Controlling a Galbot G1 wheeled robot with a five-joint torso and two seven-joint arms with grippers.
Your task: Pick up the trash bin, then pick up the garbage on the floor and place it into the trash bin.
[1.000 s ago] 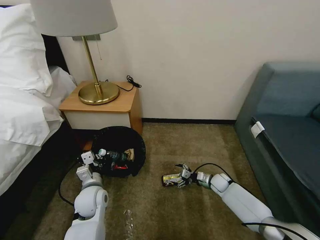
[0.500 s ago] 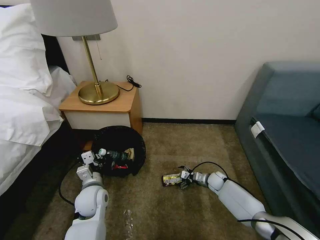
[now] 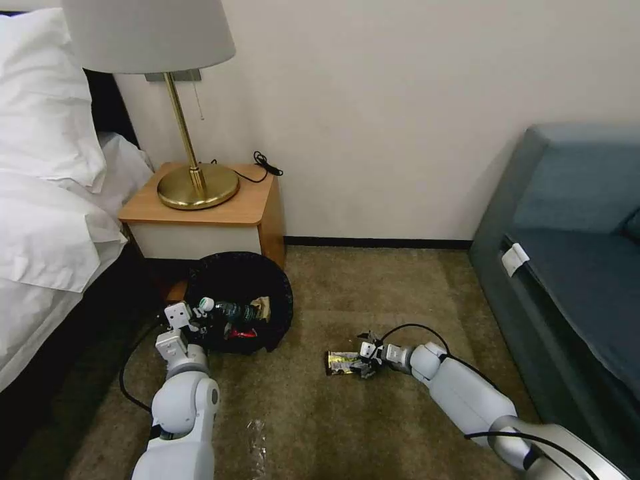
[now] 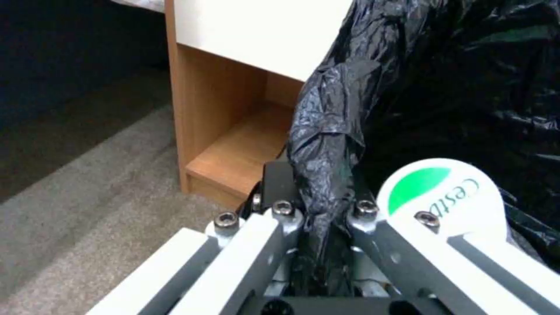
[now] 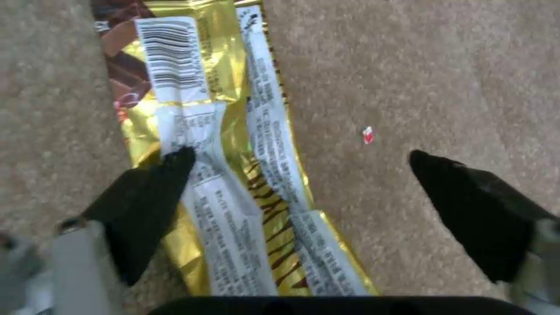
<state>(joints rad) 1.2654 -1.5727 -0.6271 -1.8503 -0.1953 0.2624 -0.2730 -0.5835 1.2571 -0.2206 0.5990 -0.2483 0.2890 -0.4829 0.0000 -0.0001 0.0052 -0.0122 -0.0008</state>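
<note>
The trash bin [image 3: 277, 293], lined with a black bag [image 4: 443, 78], stands on the carpet before the nightstand. Inside lie a clear green-labelled bottle [image 3: 230, 311], tan paper [image 3: 261, 307] and a red wrapper [image 3: 241, 332]. My left gripper [image 3: 199, 323] is at the bin's left rim, shut on the folded liner [image 4: 323, 197]; the bottle's cap [image 4: 440, 197] is right beside it. To the bin's right, a flat gold-and-dark wrapper [image 3: 343, 362] [image 5: 233, 144] lies on the carpet. My right gripper [image 3: 365, 360] [image 5: 300, 154] is down over it, open, with one fingertip [image 5: 169, 175] on the wrapper and the other on bare carpet.
A wooden nightstand [image 3: 207, 213] with a brass lamp [image 3: 197, 183] stands behind the bin, with the bed [image 3: 47, 220] on the left. A blue-grey sofa [image 3: 573, 267] lines the right side. Crinkled clear plastic [image 3: 257, 437] lies near my left arm. A red speck [image 5: 367, 134] lies on the carpet.
My right arm has sunk lower and the gripper has come down onto the wrapper on the carpet. The left gripper and the bin have held still.
</note>
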